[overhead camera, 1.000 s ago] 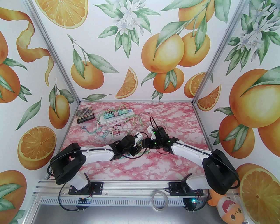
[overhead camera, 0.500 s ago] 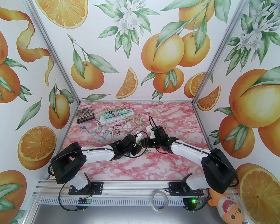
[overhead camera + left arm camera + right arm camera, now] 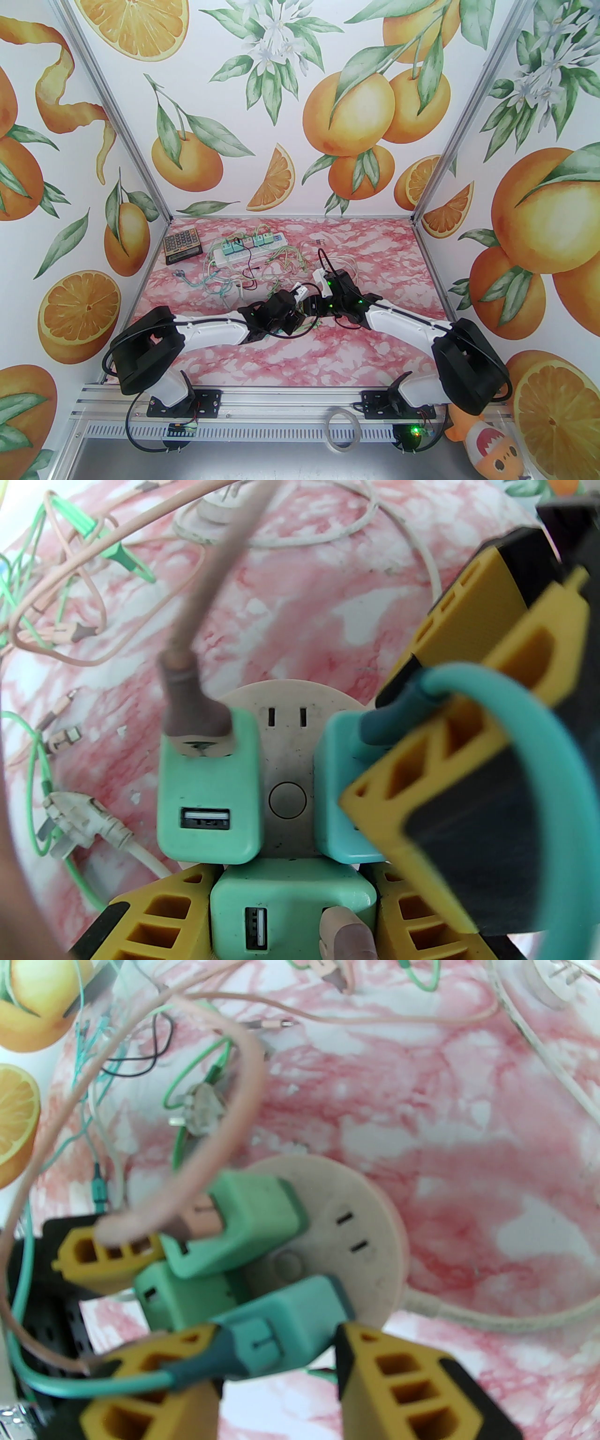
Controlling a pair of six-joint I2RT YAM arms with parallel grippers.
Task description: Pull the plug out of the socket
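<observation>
A round beige socket (image 3: 286, 723) (image 3: 356, 1203) lies on the pink marbled table with three green plugs in it. My left gripper (image 3: 290, 902) (image 3: 297, 313) has its yellow fingers (image 3: 159, 916) pressed on both sides of the mint green plug (image 3: 290, 888) (image 3: 187, 1297). My right gripper (image 3: 279, 1339) (image 3: 313, 307) is shut on the teal plug (image 3: 286, 1321) (image 3: 337, 761), which carries a teal cable (image 3: 492, 686). The third green plug (image 3: 206, 789) (image 3: 253, 1222) holds a brown cable (image 3: 187, 667). In the top view the two wrists meet at mid-table and hide the socket.
Behind the grippers is a tangle of thin cables (image 3: 262, 272). A white power strip (image 3: 248, 246) with several plugs and a calculator (image 3: 182, 244) sit at the back left. A loose white plug (image 3: 70, 822) lies left of the socket. The socket's white cord (image 3: 492, 1321) runs off right.
My left wrist has shifted slightly right and nearer, closer against the right gripper. The right wrist has barely moved. Both grips look unchanged.
</observation>
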